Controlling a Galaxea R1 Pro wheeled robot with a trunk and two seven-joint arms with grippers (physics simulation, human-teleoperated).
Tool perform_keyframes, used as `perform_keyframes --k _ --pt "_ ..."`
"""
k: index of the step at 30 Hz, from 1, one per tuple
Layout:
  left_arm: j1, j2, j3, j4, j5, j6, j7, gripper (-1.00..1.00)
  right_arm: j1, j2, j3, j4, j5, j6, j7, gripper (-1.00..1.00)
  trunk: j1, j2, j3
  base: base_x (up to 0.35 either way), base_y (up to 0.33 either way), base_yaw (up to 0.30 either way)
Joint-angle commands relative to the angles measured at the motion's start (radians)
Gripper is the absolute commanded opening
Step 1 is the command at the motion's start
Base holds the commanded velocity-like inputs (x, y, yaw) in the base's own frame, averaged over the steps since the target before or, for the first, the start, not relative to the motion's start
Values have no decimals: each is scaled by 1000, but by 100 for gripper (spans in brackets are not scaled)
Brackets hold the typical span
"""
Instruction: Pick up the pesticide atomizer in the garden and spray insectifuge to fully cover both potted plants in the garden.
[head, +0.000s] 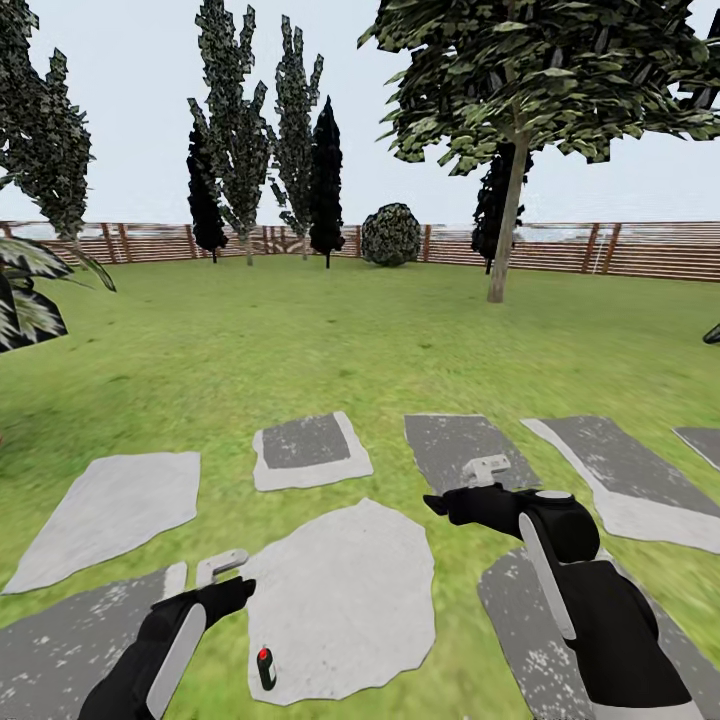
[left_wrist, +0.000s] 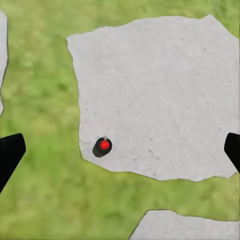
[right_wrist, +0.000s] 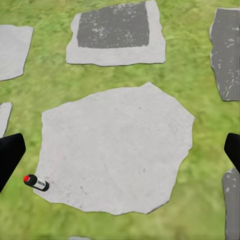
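The pesticide atomizer (head: 266, 668) stands at the pale stepping slab's (head: 340, 600) seven-o'clock edge, just right of the left gripper (head: 222, 568). Both the left and the right gripper (head: 487, 466) hang wide open, holding nothing.

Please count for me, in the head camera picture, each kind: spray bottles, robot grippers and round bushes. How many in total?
Small dark spray bottle with a red top: 1
Black robot grippers: 2, the left gripper and the right gripper
Round dark green bush at the fence: 1
Total: 4
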Motion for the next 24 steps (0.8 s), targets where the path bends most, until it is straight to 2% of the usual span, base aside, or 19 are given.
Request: perform_keyframes --k 1,20,24 --pt "0 0 2 0 10 3 7 100 -1 -1 -1 -1 0 4 1 100 4 -8 -4 0 0 0" --pt "0 -3 7 6 8 -3 8 100 -1 3 -4 -1 1 4 -2 100 77 -141 -64 0 0 0" --pt "1 -10 2 6 -1 -28 39 100 -1 4 -2 -1 1 4 -2 100 92 -169 -76 0 0 0"
